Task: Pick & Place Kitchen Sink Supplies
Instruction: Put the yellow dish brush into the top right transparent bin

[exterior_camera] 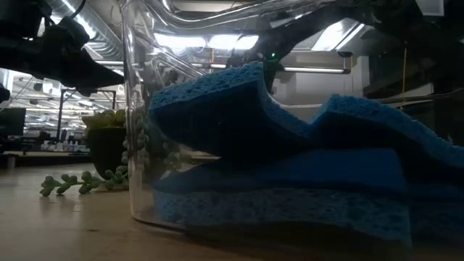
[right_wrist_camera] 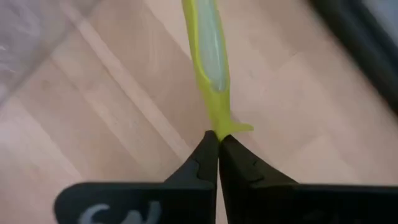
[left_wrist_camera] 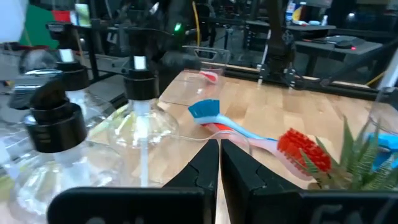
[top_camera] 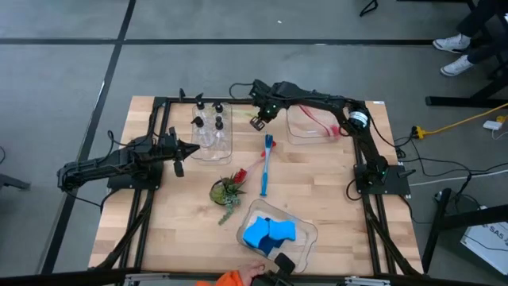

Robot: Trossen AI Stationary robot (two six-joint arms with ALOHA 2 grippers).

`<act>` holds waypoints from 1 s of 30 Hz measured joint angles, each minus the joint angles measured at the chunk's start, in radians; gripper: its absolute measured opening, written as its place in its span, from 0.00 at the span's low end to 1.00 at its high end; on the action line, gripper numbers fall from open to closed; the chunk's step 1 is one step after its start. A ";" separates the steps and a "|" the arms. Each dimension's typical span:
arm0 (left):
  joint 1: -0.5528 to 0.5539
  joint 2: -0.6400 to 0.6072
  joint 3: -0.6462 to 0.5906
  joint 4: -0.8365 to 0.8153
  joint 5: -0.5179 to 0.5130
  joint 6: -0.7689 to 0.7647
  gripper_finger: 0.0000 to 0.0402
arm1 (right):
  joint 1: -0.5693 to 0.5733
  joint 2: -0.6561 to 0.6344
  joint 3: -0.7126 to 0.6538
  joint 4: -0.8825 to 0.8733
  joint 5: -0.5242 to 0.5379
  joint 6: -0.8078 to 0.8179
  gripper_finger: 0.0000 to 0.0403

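Observation:
My right gripper (top_camera: 258,121) hangs over the table's far middle, between two clear bins, shut on a yellow-green brush (right_wrist_camera: 208,56). My left gripper (left_wrist_camera: 219,152) waits shut and bare at the table's left (top_camera: 186,149), beside the bin of clear pump bottles (top_camera: 208,127). A blue brush (top_camera: 266,163) and a red brush (top_camera: 250,168) lie flat on the table's middle. Several blue sponges (top_camera: 270,232) are piled in a near clear bin. My right gripper pinches the yellow-green brush by its narrow end (right_wrist_camera: 219,127) between its two fingertips. The fingers point steeply down, and the brush runs on from them along their line. Its other end leaves the picture, so I cannot tell whether it rests on the table.
A small potted plant (top_camera: 228,191) stands at the table's centre, near the lying brushes. The far right clear bin (top_camera: 295,131) holds a red brush (top_camera: 321,123). A person's hand (top_camera: 254,274) shows at the near edge by the sponge bin (top_camera: 305,238).

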 joint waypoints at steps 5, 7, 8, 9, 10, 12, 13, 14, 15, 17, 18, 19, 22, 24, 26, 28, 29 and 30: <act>0.000 0.000 0.001 0.001 -0.051 0.000 0.03 | -0.005 -0.058 0.000 -0.050 0.001 -0.002 0.01; 0.000 0.000 0.001 0.001 -0.072 0.000 0.03 | -0.007 -0.077 0.001 -0.093 0.001 -0.005 0.01; 0.000 0.000 0.001 0.002 -0.079 0.000 0.02 | -0.007 -0.082 0.001 -0.115 0.001 -0.009 0.01; 0.000 0.000 0.001 0.002 -0.083 0.000 0.02 | -0.007 -0.088 0.001 -0.135 0.001 -0.011 0.01; 0.000 0.000 0.001 0.002 -0.084 0.000 0.02 | -0.007 -0.093 0.001 -0.150 0.003 -0.014 0.01; 0.000 0.000 0.001 0.002 -0.084 0.000 0.02 | -0.007 -0.107 0.001 -0.164 0.010 -0.025 0.01; 0.000 0.000 0.001 0.002 -0.084 0.000 0.02 | -0.007 -0.115 0.001 -0.166 0.010 -0.033 0.01; 0.000 0.000 0.001 0.002 -0.084 0.000 0.02 | -0.007 -0.125 0.001 -0.165 0.010 -0.036 0.01; 0.000 0.000 0.001 0.002 -0.084 0.000 0.02 | -0.007 -0.136 0.001 -0.165 0.011 -0.041 0.01; 0.000 0.000 0.001 0.002 -0.084 0.000 0.02 | -0.007 -0.156 0.001 -0.176 0.019 -0.054 0.01; 0.000 0.000 0.001 0.002 -0.083 0.000 0.02 | -0.007 -0.166 0.001 -0.188 0.029 -0.059 0.01; 0.000 0.000 0.001 0.002 -0.083 0.000 0.02 | -0.006 -0.176 0.001 -0.200 0.035 -0.061 0.01; 0.000 0.000 0.001 0.002 -0.083 0.000 0.03 | -0.007 -0.208 0.001 -0.241 0.036 -0.062 0.01; 0.000 0.000 0.001 0.002 -0.083 0.000 0.03 | -0.006 -0.228 0.002 -0.277 0.036 -0.063 0.01; 0.000 0.000 0.001 0.002 -0.083 0.000 0.03 | -0.006 -0.244 0.002 -0.321 0.037 -0.063 0.01; 0.000 0.000 0.001 0.002 -0.083 0.000 0.03 | -0.005 -0.262 0.002 -0.357 0.037 -0.063 0.01; 0.000 0.000 0.001 0.002 -0.083 0.000 0.03 | -0.005 -0.272 0.002 -0.374 0.038 -0.063 0.01; 0.000 0.000 0.001 0.002 -0.083 0.000 0.03 | -0.005 -0.281 0.002 -0.391 0.044 -0.063 0.01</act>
